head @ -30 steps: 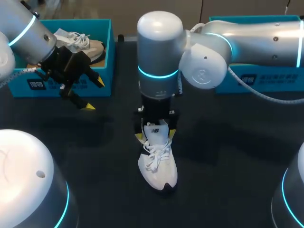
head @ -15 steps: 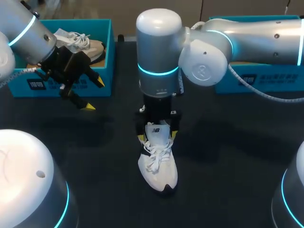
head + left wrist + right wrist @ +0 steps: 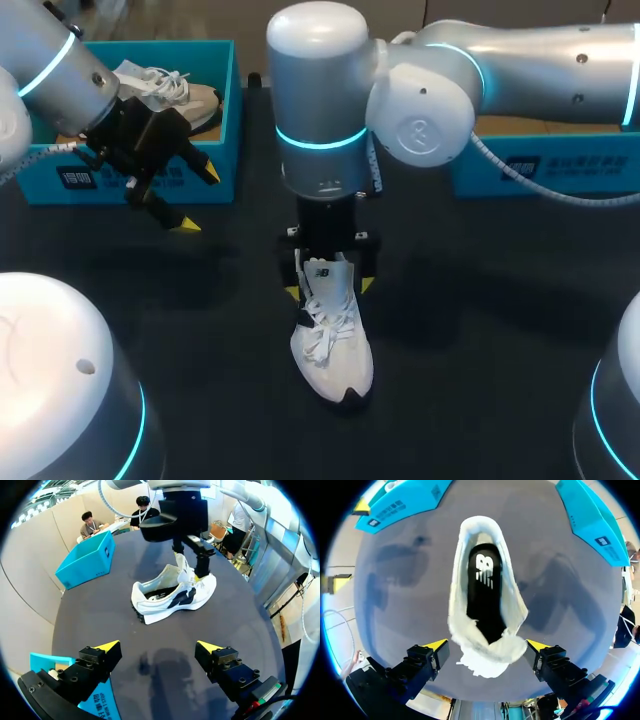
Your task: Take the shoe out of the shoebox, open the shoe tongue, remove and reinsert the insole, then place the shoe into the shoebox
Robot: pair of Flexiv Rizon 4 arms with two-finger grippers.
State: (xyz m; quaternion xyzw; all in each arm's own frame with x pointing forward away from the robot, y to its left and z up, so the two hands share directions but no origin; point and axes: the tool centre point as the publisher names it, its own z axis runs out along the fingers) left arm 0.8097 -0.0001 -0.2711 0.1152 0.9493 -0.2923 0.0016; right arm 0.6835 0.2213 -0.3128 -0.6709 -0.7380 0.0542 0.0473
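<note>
Head view: right pincer (image 3: pixel 328 289) straddles the shoe (image 3: pixel 335 360) (spread wide, not clamping); left pincer (image 3: pixel 197 199) hangs wide open.

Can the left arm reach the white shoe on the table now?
Probably yes: bare table lies between the open left gripper and the shoe. But the right gripper hangs over its tongue, so only the near side looks free.
</note>
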